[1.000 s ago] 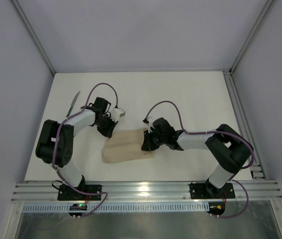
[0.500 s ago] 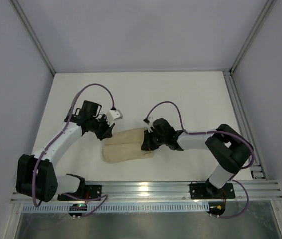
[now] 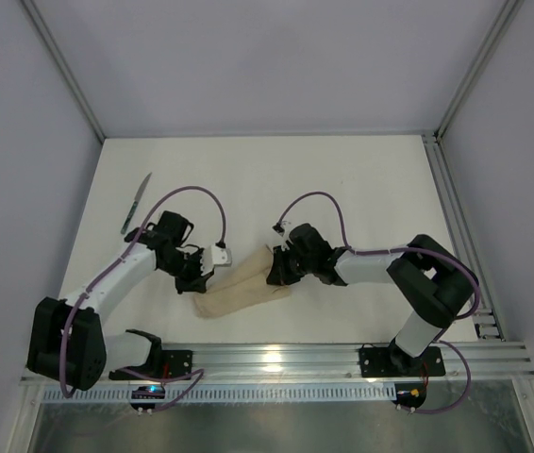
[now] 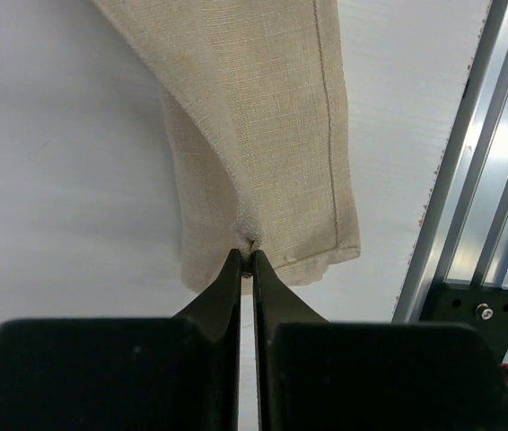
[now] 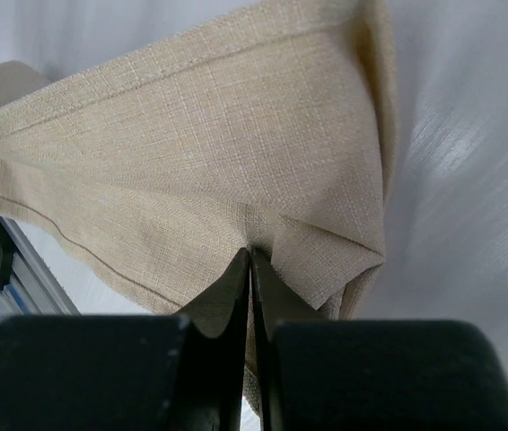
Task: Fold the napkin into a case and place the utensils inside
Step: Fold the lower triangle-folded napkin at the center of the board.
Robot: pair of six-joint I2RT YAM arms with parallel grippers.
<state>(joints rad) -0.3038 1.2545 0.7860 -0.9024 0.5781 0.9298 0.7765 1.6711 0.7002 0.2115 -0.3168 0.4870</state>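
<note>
White worktop (image 3: 361, 189) is bearing the half-folded napkin (image 3: 243, 291); left tool (image 4: 246, 259) and right tool (image 5: 250, 254) are pinching it, jaws closed; one utensil (image 3: 136, 203) is lying uncased at ten o'clock.

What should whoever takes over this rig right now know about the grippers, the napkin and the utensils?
The left gripper is shut, pinching a fold at one end of the napkin.
The right gripper is shut on the cloth's other end.
The napkin is a narrow layered strip, lying slantwise between the arms near the front of the table.
One utensil lies at the far left, apart from the cloth; the second is not in view.
Done: rough folding.
Left: finish the case and put the utensils inside.
</note>
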